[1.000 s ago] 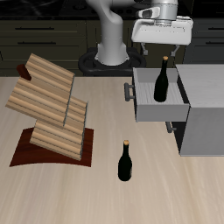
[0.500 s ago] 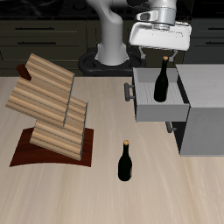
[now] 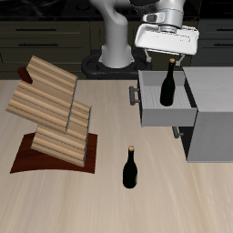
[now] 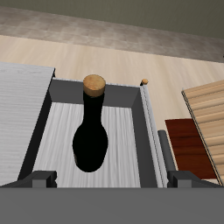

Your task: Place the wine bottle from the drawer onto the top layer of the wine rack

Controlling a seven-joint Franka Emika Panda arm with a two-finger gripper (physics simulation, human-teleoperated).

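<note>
A dark wine bottle (image 3: 169, 86) is seen standing upright inside the open drawer (image 3: 155, 111) of a grey cabinet (image 3: 213, 123). The gripper (image 3: 167, 56) is held behind it, on the robot's side, jaws spread apart, untouched by either fingertip (image 4: 37, 180).

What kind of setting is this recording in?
Probably a simulated kitchen or home bar: dark cabinets behind a wooden table, a wine rack, and a wine bottle standing in an open drawer.
</note>
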